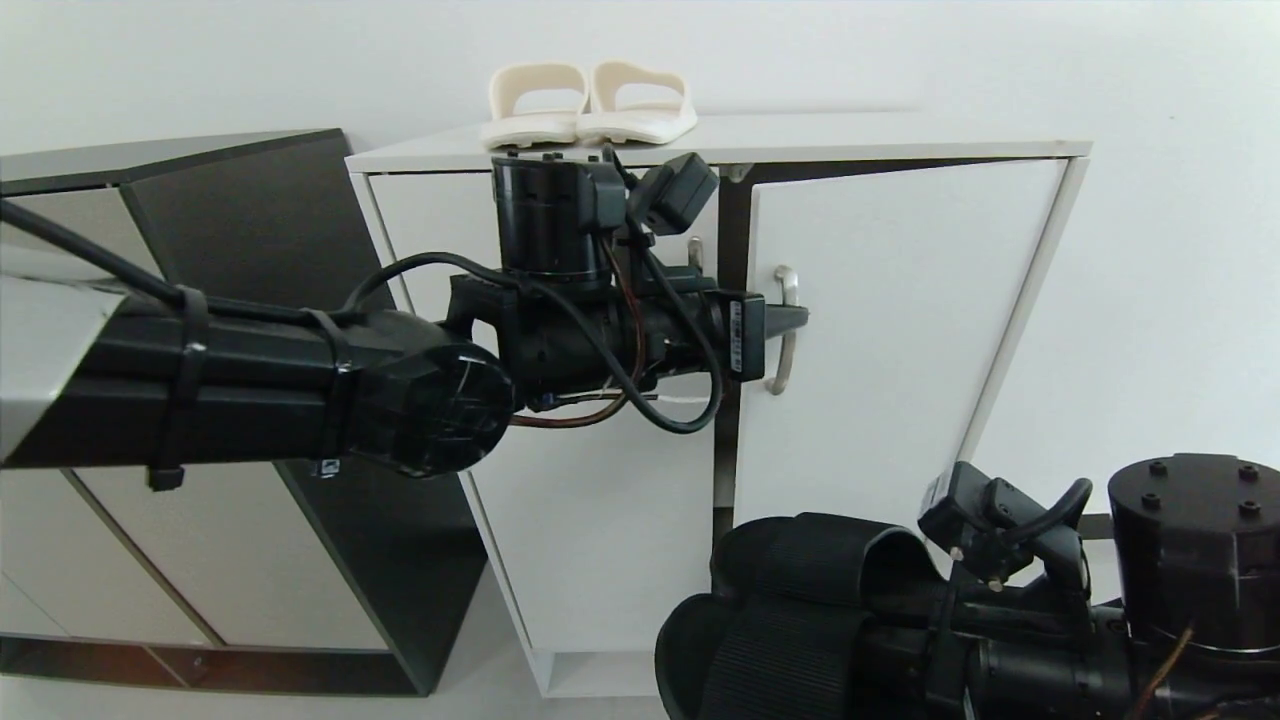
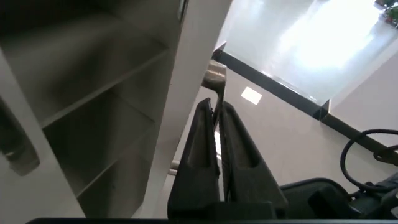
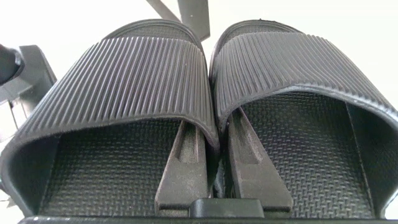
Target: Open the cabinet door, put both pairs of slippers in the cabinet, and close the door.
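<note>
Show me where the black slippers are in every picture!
Head view: black slippers low, just right of middle.
Right wrist view: up close, side by side, pinched by the right claw.
Left wrist view: probably the dark shape beyond the left claw.
Shared landmark: the door handle, gripped by the left claw.

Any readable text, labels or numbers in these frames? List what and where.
No legible text in any view.
Sticker on the left gripper, which is shut on the door handle: print too small to read.
Cabinet: no print visible.
Cream slippers: no print visible.
Black slippers: ribbed straps, no print visible.
</note>
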{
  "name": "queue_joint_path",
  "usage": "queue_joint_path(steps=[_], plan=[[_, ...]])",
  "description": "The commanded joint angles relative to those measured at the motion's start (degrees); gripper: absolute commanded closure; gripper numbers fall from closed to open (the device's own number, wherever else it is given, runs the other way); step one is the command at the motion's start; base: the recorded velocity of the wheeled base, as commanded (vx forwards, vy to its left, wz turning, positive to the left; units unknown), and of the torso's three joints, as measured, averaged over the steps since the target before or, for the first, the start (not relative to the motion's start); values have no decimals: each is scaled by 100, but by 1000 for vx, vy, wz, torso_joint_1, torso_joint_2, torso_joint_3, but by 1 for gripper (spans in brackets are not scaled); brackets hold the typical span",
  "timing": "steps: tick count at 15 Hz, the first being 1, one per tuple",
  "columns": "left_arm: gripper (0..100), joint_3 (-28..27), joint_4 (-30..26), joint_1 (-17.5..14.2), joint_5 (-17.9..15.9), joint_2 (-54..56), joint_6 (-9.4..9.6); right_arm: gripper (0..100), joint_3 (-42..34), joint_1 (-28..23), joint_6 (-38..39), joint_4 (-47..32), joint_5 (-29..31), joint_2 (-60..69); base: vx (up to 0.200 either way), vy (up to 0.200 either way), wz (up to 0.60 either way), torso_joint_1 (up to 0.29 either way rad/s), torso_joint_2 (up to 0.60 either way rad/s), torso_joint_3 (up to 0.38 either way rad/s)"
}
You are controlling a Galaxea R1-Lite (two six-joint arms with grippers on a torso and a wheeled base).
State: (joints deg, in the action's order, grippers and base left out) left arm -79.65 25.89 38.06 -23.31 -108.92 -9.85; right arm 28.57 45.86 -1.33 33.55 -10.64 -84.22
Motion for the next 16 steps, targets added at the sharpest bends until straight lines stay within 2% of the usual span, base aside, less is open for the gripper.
queue_joint_path(steps=[1,4,6,7,10,11,12,14,16], plan=[[100,424,109,0,54,337,9,100,-36,28,10,-6,-17,117,0,0,0,0,0,0],[100,1277,153,96,213,1216,45,100,-89,19,27,-6,-157,134,0,0,0,0,0,0],[100,1532,153,61,221,1602,45,100,-89,28,36,-33,-157,126,0,0,0,0,0,0],[100,1558,153,-97,213,1664,36,100,-89,28,27,-33,-149,126,0,0,0,0,0,0],[100,1207,135,-501,221,1286,1,100,-80,28,36,-24,-122,126,0,0,0,0,0,0],[100,917,135,-633,239,978,-35,100,-63,28,36,-24,-113,126,0,0,0,0,0,0],[100,732,153,-633,257,811,-122,100,-63,28,27,-33,-113,126,0,0,0,0,0,0],[100,459,144,-633,257,609,-175,100,-71,28,27,-33,-113,134,0,0,0,0,0,0],[100,-235,83,-607,257,91,-184,100,-71,28,19,-33,-105,134,0,0,0,0,0,0]])
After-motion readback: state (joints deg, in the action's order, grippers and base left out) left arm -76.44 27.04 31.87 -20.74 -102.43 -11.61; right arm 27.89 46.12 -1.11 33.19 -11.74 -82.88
